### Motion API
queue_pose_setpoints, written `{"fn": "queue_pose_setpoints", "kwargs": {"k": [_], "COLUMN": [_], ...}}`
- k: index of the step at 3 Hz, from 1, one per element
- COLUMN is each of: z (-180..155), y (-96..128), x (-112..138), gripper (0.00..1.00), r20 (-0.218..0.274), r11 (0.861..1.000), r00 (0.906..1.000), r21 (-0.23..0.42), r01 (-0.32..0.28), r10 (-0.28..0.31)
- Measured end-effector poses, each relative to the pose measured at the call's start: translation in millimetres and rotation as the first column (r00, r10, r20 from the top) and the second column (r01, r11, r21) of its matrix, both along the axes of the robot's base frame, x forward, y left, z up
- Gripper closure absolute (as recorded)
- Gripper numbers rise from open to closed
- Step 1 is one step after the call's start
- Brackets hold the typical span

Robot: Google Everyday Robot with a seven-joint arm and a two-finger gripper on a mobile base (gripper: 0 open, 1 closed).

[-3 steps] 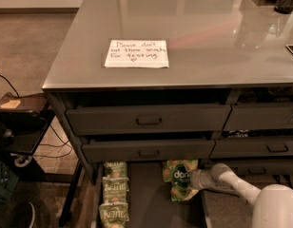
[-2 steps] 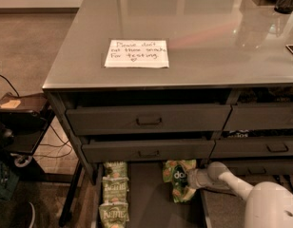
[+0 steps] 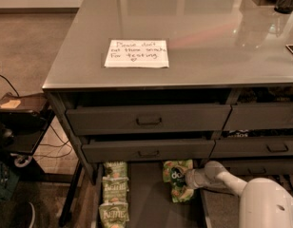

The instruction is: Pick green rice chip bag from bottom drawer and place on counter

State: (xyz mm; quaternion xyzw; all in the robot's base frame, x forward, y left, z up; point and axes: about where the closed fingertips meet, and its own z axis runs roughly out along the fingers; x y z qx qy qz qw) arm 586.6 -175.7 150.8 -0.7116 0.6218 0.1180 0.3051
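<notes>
Pale-green little snack bags point(image 3: 114, 190) are lined up in a column down the left side of the bottom drawer point(image 3: 146, 201), so ignore those, they're not the target. Moving right across the bare dark metal floor, the green rice chip bag point(image 3: 174, 177) is lying flat near the drawer's right wall, bright green with the dark round logo facing up. The gripper point(image 3: 190, 178) is right up against the bag's right edge, low inside the drawer, and honestly I can't tell whether it has a hold on the bag or is just touching it. The pale arm point(image 3: 223, 180) runs off to the lower right from there. Handling-wise I'd guess this thing is super light, crinkly and soft, mostly air and brittle chips, so it'll cave under a hard squeeze and the slick film could slide out of a weak one. I'd pinch it across the side edge or a sealed seam rather than the puffy middle. It then has to clear the two drawers above before it goes on the worktop point(image 3: 218, 37), where there's room right of the handwritten note point(image 3: 137, 54).
</notes>
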Motion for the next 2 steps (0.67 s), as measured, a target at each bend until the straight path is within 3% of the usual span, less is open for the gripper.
{"fn": "queue_pose_setpoints", "kwargs": {"k": [2], "z": [7.1], "y": [5.3], "x": [-2.9], "gripper": [0.88], "r20": [-0.005], "r11": [1.0], "r00": [1.0], "r21": [-0.007], "r01": [-0.001], "r10": [0.001]}}
